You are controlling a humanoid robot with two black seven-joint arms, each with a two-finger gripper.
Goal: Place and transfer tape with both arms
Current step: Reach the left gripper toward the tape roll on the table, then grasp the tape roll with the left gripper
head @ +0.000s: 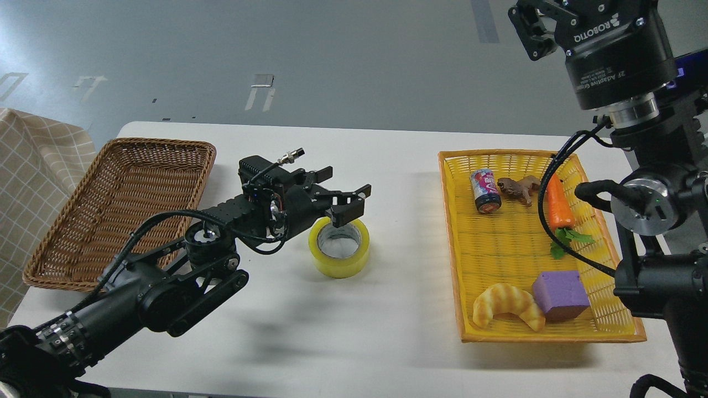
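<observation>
The tape [338,261], a yellow roll with a grey-white core, lies flat on the white table [387,342] near the middle. My left gripper [344,192] reaches in low from the left. It is open and empty, and one finger [345,210] hangs just over the roll's far rim. My right gripper [558,11] is raised high at the top right, above the yellow tray. Its fingertips are cut off by the top edge, so its state does not show.
A brown wicker basket [127,193] stands at the left. A yellow tray [451,232] at the right holds a can [485,190], a brown toy [517,187], a carrot [557,207], a purple cube [560,296] and a croissant [506,312]. A checked cloth [33,160] hangs at the far left.
</observation>
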